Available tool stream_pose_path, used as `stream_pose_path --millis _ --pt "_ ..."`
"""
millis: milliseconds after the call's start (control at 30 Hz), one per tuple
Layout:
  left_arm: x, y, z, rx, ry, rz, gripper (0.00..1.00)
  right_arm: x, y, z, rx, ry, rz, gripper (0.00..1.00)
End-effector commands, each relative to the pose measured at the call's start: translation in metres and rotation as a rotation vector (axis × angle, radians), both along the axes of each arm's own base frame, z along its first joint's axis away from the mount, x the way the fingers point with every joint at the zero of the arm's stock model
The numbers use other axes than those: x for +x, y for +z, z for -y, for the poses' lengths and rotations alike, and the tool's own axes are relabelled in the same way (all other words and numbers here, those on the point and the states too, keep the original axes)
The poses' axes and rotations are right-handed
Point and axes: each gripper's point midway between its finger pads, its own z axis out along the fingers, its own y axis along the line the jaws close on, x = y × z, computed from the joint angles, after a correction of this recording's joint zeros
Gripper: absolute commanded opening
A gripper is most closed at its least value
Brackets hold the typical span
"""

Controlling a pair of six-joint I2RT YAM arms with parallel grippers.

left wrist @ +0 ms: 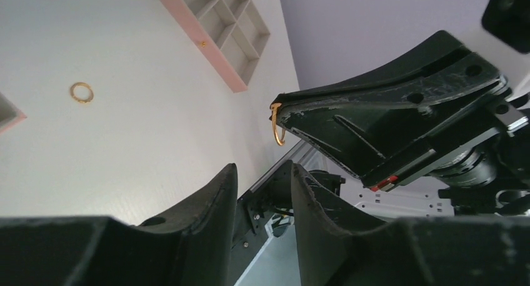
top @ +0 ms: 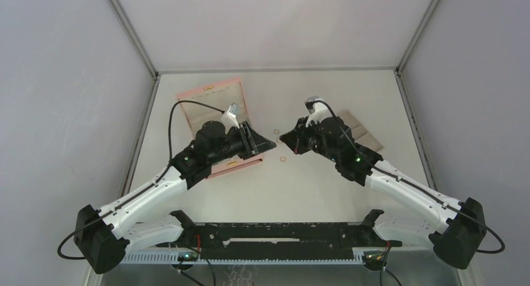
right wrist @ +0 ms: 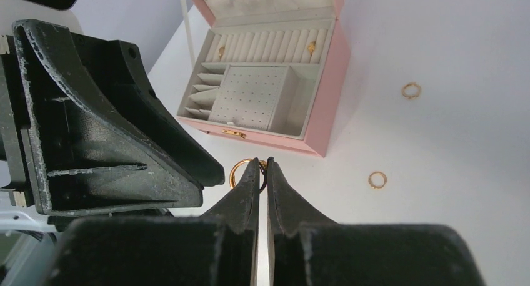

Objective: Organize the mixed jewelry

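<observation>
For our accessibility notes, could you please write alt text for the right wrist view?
The right gripper pinches a gold ring; behind sits an open pink jewelry box, two more rings loose on the white table.

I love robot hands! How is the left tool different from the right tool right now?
The left tool is open, with a gap between its fingers; the right tool is shut tight. The left tool holds nothing; the right tool pinches a small gold ring. The left tool sits right beside the pink box; the right tool is a bit further from it. Both are black and point toward each other.
</observation>
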Motion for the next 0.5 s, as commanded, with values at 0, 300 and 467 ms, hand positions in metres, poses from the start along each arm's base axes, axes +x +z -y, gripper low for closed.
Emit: stream_pose_path --millis 0,300,467 --pt "0.005 0.025 0.009 -0.105 0.0 0.048 0.41 0.0 0.023 0.0 0.099 -0.048 0.019 0.0" --pt "0.008 0.026 0.02 -0.165 -0.022 0.023 0.38 -0.004 0.024 -0.002 0.106 -0.028 0.016 0.0" --pt "0.009 0.028 0.021 -0.173 -0.019 0.023 0.32 -0.005 0.027 0.0 0.112 -0.028 0.026 0.0"
